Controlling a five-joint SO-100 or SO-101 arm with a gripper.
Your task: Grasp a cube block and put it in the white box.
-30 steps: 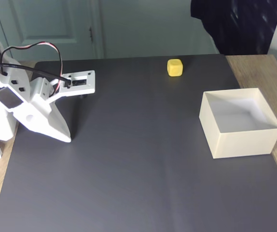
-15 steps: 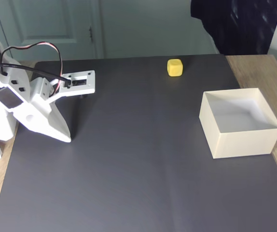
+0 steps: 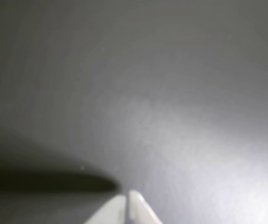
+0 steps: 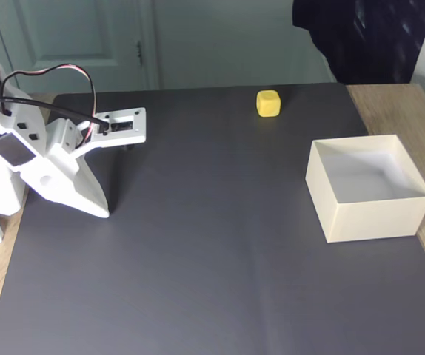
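A small yellow cube block [image 4: 268, 103] rests on the dark mat near its far edge. The cream-white box [image 4: 366, 188] stands open-topped at the right side of the mat, with nothing inside it. My white gripper [image 4: 101, 211] is at the far left, tips down on the mat, far from both the cube and the box. In the wrist view the gripper [image 3: 126, 196] shows its two white fingertips pressed together over bare mat, shut on nothing.
The dark grey mat [image 4: 212, 266] covers most of the wooden table [image 4: 401, 100]. The arm's white body and cables [image 4: 20, 140] stand at the left edge. A door and a dark cloth are behind the table.
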